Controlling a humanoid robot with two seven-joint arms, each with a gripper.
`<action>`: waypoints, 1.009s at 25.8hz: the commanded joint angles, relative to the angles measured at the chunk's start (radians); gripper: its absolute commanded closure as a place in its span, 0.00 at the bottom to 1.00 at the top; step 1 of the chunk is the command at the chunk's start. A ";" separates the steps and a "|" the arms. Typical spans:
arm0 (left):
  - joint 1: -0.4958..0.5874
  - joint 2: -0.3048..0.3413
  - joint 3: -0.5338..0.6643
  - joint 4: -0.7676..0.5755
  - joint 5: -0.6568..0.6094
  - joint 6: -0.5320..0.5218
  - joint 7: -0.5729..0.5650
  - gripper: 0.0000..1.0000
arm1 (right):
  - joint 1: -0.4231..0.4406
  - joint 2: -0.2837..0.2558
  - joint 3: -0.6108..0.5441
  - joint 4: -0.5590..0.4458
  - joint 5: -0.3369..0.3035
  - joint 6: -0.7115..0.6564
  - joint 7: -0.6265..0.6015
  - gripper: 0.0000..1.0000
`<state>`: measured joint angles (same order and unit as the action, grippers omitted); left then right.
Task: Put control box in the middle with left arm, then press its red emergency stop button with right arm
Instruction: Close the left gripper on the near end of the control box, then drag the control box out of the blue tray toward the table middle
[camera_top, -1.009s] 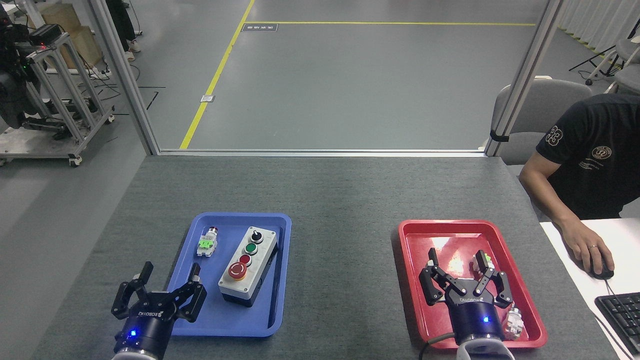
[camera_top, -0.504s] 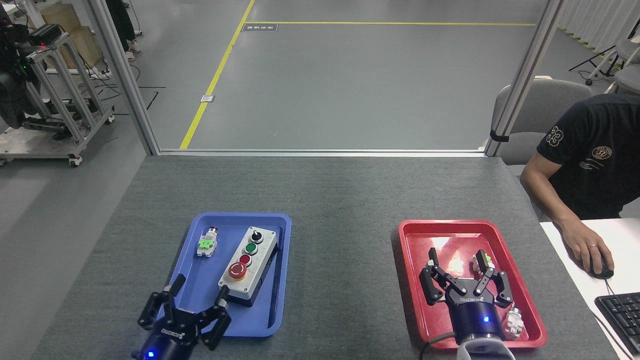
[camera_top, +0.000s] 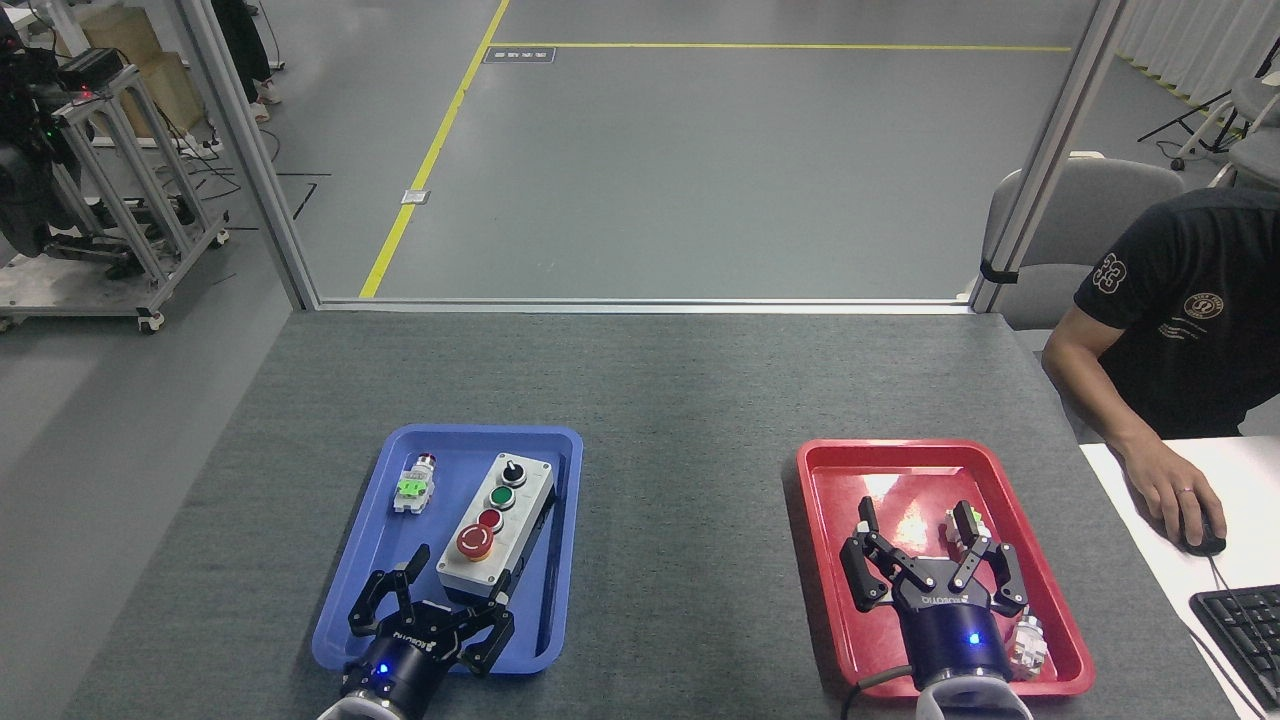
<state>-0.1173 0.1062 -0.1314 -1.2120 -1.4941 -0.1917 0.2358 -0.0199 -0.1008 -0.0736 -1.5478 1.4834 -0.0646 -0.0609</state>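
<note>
**Left arm swings in over the blue tray, in front of the control box**

Since the earlier frames the left gripper (camera_top: 458, 578) has travelled rightward from the bare table beside the blue tray (camera_top: 372, 520) to a spot over the tray's near end, just in front of the near end of the control box (camera_top: 497, 530). Its fingers are spread wide and hold nothing; one finger rises to the left of the box's near end, the other sits low at the box's near right corner. Whether either finger touches the box cannot be told from this angle.

The control box has not shifted. It lies in the right half of the blue tray, its long side running away from the robot and leaning slightly to the right. Its buttons run in a row: a black knob farthest away, then green, then a small red one, then the red emergency stop button (camera_top: 474, 541) at the near end, closest to the left gripper. A small switch (camera_top: 413, 487) with a green part lies apart in the tray's far left area.

The middle (camera_top: 690, 500) of the grey table between the two trays is bare.

The right gripper (camera_top: 913, 515) is unchanged, hanging spread and empty over the red tray (camera_top: 830, 470), near small parts (camera_top: 1028, 645) lying there. A person (camera_top: 1170, 330) sits at the right, one hand on a mouse (camera_top: 1203, 543).
</note>
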 joint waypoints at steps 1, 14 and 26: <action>-0.059 0.000 -0.002 0.104 -0.001 0.006 0.000 0.01 | 0.000 0.001 0.000 0.000 0.000 0.000 0.001 0.00; -0.084 -0.033 -0.027 0.166 0.000 0.006 -0.003 0.01 | 0.000 0.003 0.000 0.000 0.000 0.000 0.001 0.00; -0.219 -0.094 -0.068 0.376 0.008 0.048 -0.043 0.01 | -0.002 0.012 0.000 0.000 0.000 0.000 0.001 0.00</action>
<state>-0.2925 0.0196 -0.1984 -0.8873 -1.4899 -0.1632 0.1959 -0.0209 -0.0915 -0.0736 -1.5475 1.4834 -0.0646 -0.0569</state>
